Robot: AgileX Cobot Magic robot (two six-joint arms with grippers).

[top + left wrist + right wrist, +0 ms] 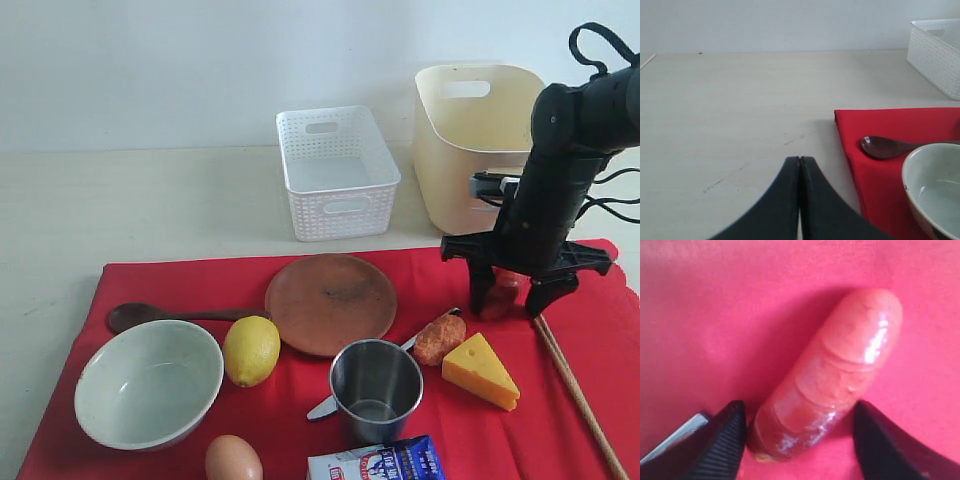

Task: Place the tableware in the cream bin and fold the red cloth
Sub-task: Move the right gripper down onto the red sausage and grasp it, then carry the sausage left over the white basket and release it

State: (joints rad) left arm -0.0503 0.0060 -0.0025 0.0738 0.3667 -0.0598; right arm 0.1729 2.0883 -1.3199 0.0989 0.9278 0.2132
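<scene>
**Straddling sausage, chopsticks alongside**

Closing right gripper (513, 303) around sausage (830, 375) near cloth (180, 280) far right corner, gripping nothing. Lying just right of it, nearer this arm: chopsticks (575, 385), running far-to-near along cloth's right edge. Standing close behind: bin (470, 140). Resting left gripper (799, 165), pinched shut, over tabletop (715, 100) beyond cloth's left edge.
</scene>
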